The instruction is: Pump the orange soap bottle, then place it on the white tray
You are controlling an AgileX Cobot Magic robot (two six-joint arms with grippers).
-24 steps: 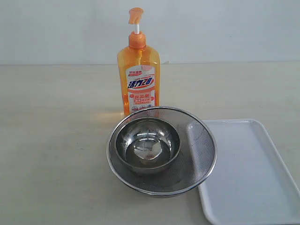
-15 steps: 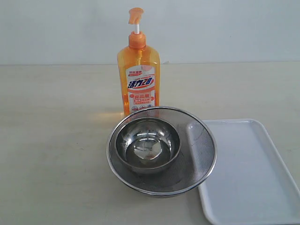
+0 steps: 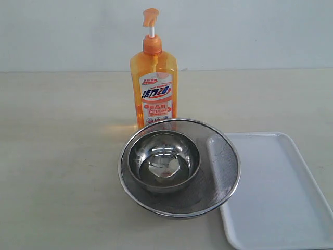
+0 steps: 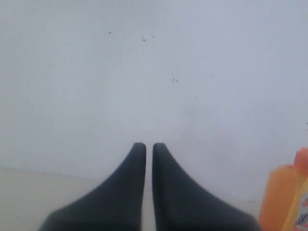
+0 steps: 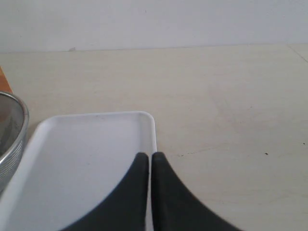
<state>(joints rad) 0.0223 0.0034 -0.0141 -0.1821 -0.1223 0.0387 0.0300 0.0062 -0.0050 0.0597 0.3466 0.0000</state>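
In the exterior view, the tall translucent orange soap bottle [image 3: 154,88] is standing upright on the pale surface [image 3: 57,135] behind a round steel mesh strainer [image 3: 218,172], with the flat white plastic tray [image 3: 276,192] lying beside that strainer. In the left wrist view, the left gripper [image 4: 145,149] is sitting closed and empty. In the right wrist view, the right gripper [image 5: 146,156] is hanging closed above the tray's rim.

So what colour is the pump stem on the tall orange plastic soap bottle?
White; the stem shows best in exterior view.
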